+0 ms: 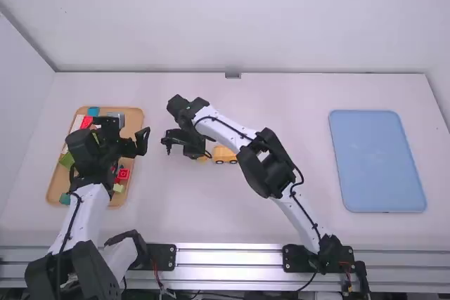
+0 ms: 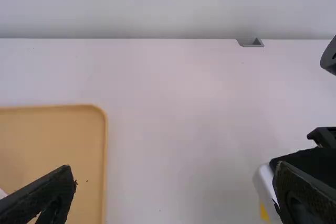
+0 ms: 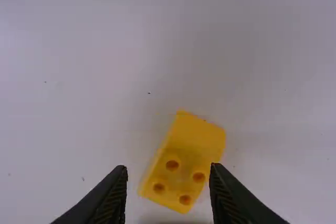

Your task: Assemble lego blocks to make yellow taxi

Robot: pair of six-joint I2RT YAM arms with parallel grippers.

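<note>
Two trays lie on the white table (image 1: pixel 281 96): one tan tray (image 1: pixel 139 121) and, well to its right, one light blue tray (image 1: pixel 380 159). At least two red blocks (image 1: pixel 124 173) sit in the tan tray, among green, blue and pale ones partly hidden by the left arm. White walls (image 1: pixel 232 19) rise beyond and beside the table; one grey bracket (image 1: pixel 233 74) sits at its far edge, beyond and right of the tan tray. To the right of that tray stands a yellow wheeled block (image 1: pixel 225 154), two dark wheels visible along its side, and just nearer the tray is a yellow studded block (image 3: pixel 182 163) with four round studs at one end and a smooth part at the other. The right gripper (image 1: pixel 188 150) is over the studded block, fingers spread on either side of it. The left gripper (image 1: pixel 133 131) is at the tan tray's right side, its fingers wide apart.
</note>
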